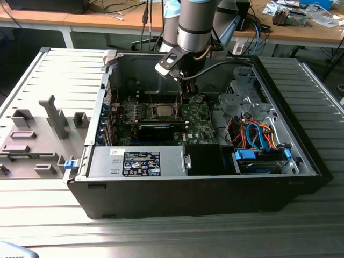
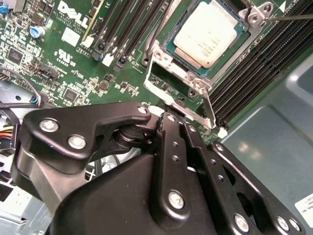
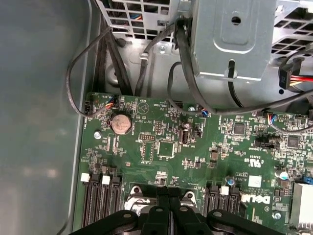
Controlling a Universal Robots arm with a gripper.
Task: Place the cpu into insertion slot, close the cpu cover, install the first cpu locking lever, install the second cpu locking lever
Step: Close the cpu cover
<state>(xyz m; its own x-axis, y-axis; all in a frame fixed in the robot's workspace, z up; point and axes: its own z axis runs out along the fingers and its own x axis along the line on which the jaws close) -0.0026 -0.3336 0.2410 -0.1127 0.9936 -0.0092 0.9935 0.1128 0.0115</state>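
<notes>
The cpu [image 2: 208,32], a silver-grey square, lies in the insertion slot [image 1: 161,112] on the green board. The silver cpu cover [image 2: 164,66] stands raised open beside it. One thin locking lever [image 2: 208,106] sticks out at the socket's corner, and another [image 2: 288,17] runs off past the far corner. In the exterior view both levers stand up from the socket. My gripper [image 1: 185,97] hangs just beside the socket on the exterior view's right. Its black fingers [image 3: 161,198] are shut, with nothing seen between them. The gripper [image 2: 164,117] ends close to the cover's edge.
The case [image 1: 301,161] lies open on a slatted metal table. A black labelled power-supply box [image 1: 141,163] sits at the front, a drive cage [image 3: 230,39] and loose cables [image 1: 258,134] on the exterior view's right. Memory slots [image 2: 127,29] flank the socket. A long black card [image 1: 156,129] lies in front.
</notes>
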